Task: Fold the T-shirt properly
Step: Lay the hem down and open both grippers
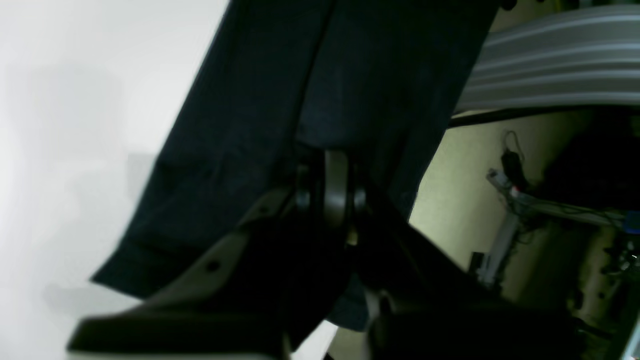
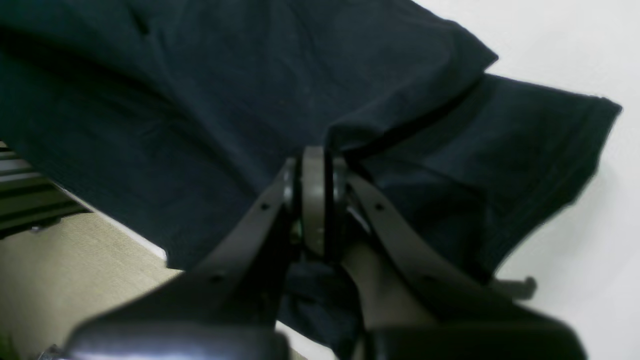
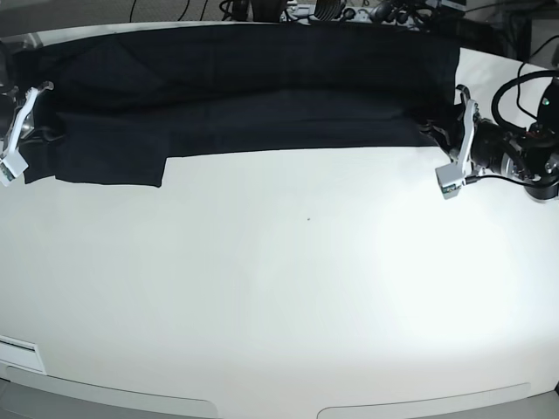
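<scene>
The T-shirt (image 3: pixel 244 87) lies stretched along the far edge of the white desk (image 3: pixel 288 288), its long axis running from one set of jaws to the other. The left gripper (image 1: pixel 334 187) and right gripper (image 2: pixel 316 195) each appear clenched on an end of the cloth.

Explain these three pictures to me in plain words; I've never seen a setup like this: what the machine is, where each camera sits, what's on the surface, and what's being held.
This is a two-armed robot working at a white table. The wide picture looks down on the table from the robot's base. The other two come from cameras mounted on each wrist, looking along the pincers. A black T-shirt lies stretched across the far side of the table. The left gripper, seen on the right of the wide view, is shut on one end of the shirt. The right gripper, on the other side, is shut on the other end. Up close, each wrist view shows cloth pinched between closed fingers.
</scene>
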Robot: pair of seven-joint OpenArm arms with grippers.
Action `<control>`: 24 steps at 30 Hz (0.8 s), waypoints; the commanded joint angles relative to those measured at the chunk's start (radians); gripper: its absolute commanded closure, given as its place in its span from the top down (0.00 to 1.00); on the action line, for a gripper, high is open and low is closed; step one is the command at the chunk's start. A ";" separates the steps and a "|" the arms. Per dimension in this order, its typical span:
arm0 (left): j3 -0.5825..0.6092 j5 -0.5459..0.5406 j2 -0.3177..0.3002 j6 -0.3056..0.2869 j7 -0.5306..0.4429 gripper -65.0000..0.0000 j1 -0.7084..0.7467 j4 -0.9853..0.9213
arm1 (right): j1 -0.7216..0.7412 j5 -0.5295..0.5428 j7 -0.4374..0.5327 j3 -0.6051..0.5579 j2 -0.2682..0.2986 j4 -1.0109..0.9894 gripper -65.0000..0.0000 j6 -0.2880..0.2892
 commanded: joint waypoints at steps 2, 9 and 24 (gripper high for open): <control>-0.009 -0.017 -0.021 -0.008 0.008 0.00 0.020 0.009 | -0.001 -0.022 0.030 0.012 0.016 0.012 0.00 0.001; -0.010 -0.013 -0.029 -0.008 -0.003 0.59 0.061 0.011 | 0.002 0.010 0.033 0.014 0.054 0.021 0.56 0.001; -0.023 -0.017 -0.045 -0.008 -0.035 0.00 0.090 0.163 | -0.014 0.127 0.040 0.101 -0.065 0.141 0.00 0.001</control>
